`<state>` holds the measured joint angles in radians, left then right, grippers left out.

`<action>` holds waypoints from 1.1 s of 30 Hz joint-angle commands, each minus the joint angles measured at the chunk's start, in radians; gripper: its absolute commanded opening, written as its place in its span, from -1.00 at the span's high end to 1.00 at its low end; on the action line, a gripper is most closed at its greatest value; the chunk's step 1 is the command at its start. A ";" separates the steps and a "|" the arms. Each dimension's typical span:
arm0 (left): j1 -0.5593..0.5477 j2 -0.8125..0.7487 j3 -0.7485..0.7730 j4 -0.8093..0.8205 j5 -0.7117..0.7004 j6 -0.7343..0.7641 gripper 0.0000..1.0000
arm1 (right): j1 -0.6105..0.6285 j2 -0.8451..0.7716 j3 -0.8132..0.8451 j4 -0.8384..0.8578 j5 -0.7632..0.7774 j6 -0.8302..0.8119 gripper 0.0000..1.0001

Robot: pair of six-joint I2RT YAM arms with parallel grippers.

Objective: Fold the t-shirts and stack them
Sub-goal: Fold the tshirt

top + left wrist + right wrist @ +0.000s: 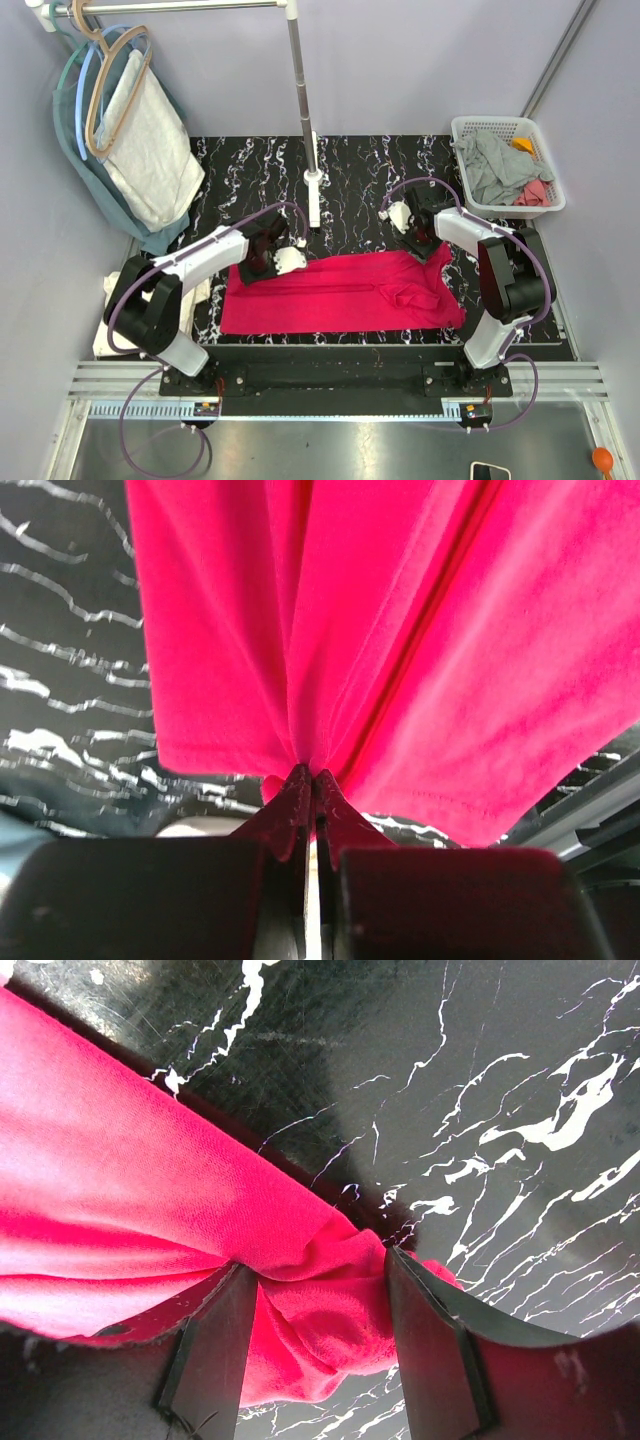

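A red t-shirt (340, 295) lies spread across the black marbled table (360, 170), with a bunched part at its right end. My left gripper (262, 258) is at the middle of the shirt's left edge. In the left wrist view it (310, 775) is shut on a pinch of the red cloth (400, 630), which fans out from the tips. My right gripper (420, 240) is at the far right corner. In the right wrist view it (315, 1263) is open, its fingers wide apart with a bunch of red cloth (130, 1210) between them.
A white basket (470, 128) with grey, pink and orange clothes stands at the back right. A clothes rack pole (305, 120) rises at the back middle. Hangers with a pale garment (140, 140) hang at the back left. White cloth (108, 300) lies by the left arm.
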<state>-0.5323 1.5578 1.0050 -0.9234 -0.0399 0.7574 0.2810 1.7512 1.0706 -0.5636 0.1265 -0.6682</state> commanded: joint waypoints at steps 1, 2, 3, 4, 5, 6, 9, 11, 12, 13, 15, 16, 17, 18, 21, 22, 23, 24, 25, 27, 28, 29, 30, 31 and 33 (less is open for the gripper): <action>-0.014 -0.056 0.010 -0.058 -0.074 -0.026 1.00 | -0.009 0.010 -0.032 0.021 0.016 -0.014 -0.20; -0.018 -0.058 0.014 -0.063 -0.083 -0.029 1.00 | -0.011 0.010 -0.035 0.019 0.018 -0.014 -0.20; -0.023 -0.061 0.017 -0.069 -0.086 -0.032 1.00 | -0.009 0.010 -0.037 0.021 0.018 -0.014 -0.20; -0.026 -0.062 0.017 -0.077 -0.090 -0.038 1.00 | -0.009 0.010 -0.038 0.019 0.019 -0.016 -0.20; -0.034 -0.065 0.018 -0.078 -0.094 -0.041 1.00 | -0.011 0.008 -0.040 0.021 0.022 -0.016 -0.20; -0.038 -0.068 0.018 -0.084 -0.095 -0.044 1.00 | -0.009 0.008 -0.041 0.019 0.022 -0.018 -0.20; -0.061 -0.073 0.014 -0.098 -0.100 -0.059 0.94 | -0.011 0.007 -0.044 0.019 0.025 -0.022 -0.20; -0.080 -0.074 0.000 -0.104 -0.107 -0.072 0.88 | -0.014 0.007 -0.046 0.021 0.025 -0.024 -0.19; -0.086 -0.076 -0.006 -0.104 -0.109 -0.076 0.77 | -0.016 0.007 -0.046 0.019 0.025 -0.025 -0.20; -0.092 -0.076 -0.011 -0.104 -0.109 -0.087 0.73 | -0.014 0.008 -0.047 0.021 0.027 -0.027 -0.20; -0.107 -0.076 -0.029 -0.101 -0.109 -0.098 0.53 | -0.016 0.010 -0.046 0.021 0.025 -0.027 -0.19; -0.112 -0.076 -0.037 -0.103 -0.109 -0.105 0.51 | -0.016 0.011 -0.046 0.022 0.025 -0.027 -0.20; -0.118 -0.076 -0.051 -0.103 -0.112 -0.110 0.46 | -0.016 0.013 -0.050 0.021 0.025 -0.027 -0.20; -0.120 -0.076 -0.060 -0.103 -0.115 -0.113 0.42 | -0.016 0.013 -0.052 0.022 0.025 -0.027 -0.19; -0.121 -0.088 -0.086 -0.097 -0.115 -0.118 0.31 | -0.017 0.018 -0.057 0.027 0.027 -0.028 -0.19; -0.123 -0.088 -0.089 -0.097 -0.115 -0.124 0.30 | -0.017 0.021 -0.058 0.027 0.028 -0.030 -0.19; -0.123 -0.090 -0.094 -0.097 -0.123 -0.125 0.29 | -0.017 0.024 -0.058 0.028 0.028 -0.030 -0.19; -0.124 -0.093 -0.094 -0.095 -0.124 -0.125 0.28 | -0.019 0.027 -0.060 0.031 0.028 -0.030 -0.19; -0.123 -0.096 -0.092 -0.095 -0.133 -0.124 0.28 | -0.017 0.028 -0.060 0.031 0.028 -0.028 -0.19; -0.124 -0.108 -0.077 -0.094 -0.138 -0.122 0.27 | -0.019 0.030 -0.060 0.033 0.027 -0.027 -0.19; -0.124 -0.119 -0.060 -0.094 -0.132 -0.122 0.27 | -0.017 0.030 -0.063 0.031 0.025 -0.024 -0.19; -0.124 -0.123 -0.051 -0.094 -0.127 -0.121 0.25 | -0.017 0.030 -0.061 0.031 0.025 -0.024 -0.19; -0.124 -0.127 -0.042 -0.095 -0.123 -0.121 0.24 | -0.017 0.027 -0.063 0.031 0.027 -0.022 -0.19; -0.124 -0.131 -0.026 -0.092 -0.115 -0.118 0.24 | -0.017 0.025 -0.066 0.033 0.025 -0.022 -0.19; -0.123 -0.134 -0.011 -0.095 -0.109 -0.113 0.20 | -0.017 0.019 -0.070 0.031 0.028 -0.022 -0.20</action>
<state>-0.6529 1.4631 0.9295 -1.0214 -0.1543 0.6449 0.2810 1.7428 1.0523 -0.5430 0.1272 -0.6765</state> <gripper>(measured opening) 0.386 0.599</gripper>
